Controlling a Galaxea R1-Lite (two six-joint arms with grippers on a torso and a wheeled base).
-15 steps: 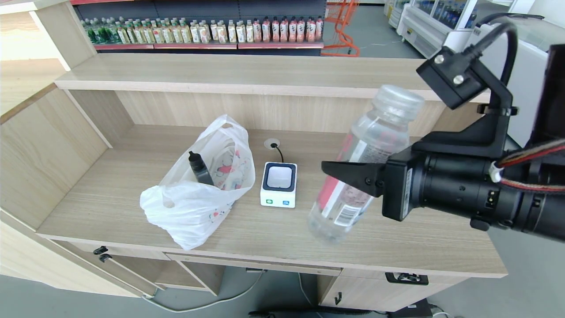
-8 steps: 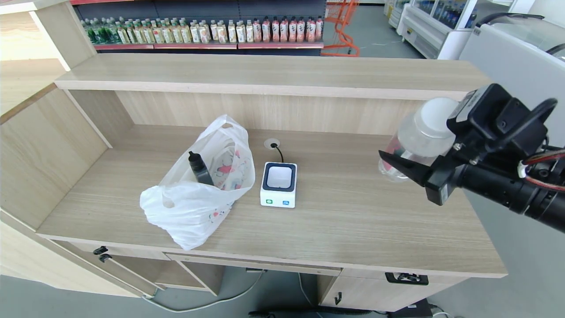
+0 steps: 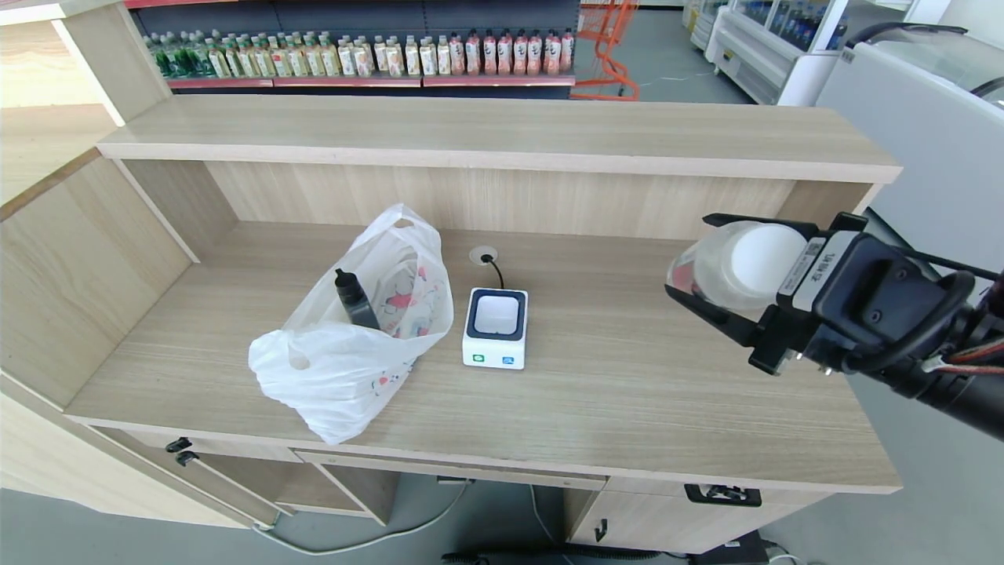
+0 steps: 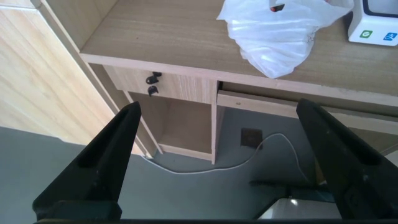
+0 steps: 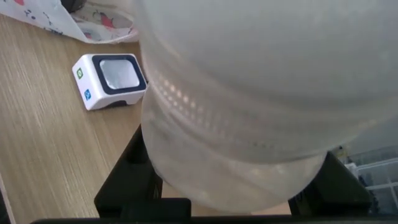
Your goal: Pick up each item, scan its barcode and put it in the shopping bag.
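Right arm (image 3: 957, 392) all matte black: blocky wrist camera mount (image 3: 863, 310) with white printed label strip (image 3: 812, 263) and small silver screws (image 3: 823, 369), looped black cable (image 3: 945, 314), red/white wire bundle (image 3: 969, 353) at the cylindrical forearm; left gripper (image 4: 219, 107) fingers (image 4: 93, 168) black, flat, tapered wedges, right gripper (image 3: 686, 253) the same.

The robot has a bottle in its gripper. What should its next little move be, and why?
Probably swing the bottle left until it is over the scanner, its side turned toward the window. The right gripper holds the bottle above the right end of the counter, well apart from the scanner, and the bag sits beyond the scanner, so scanning likely comes first.
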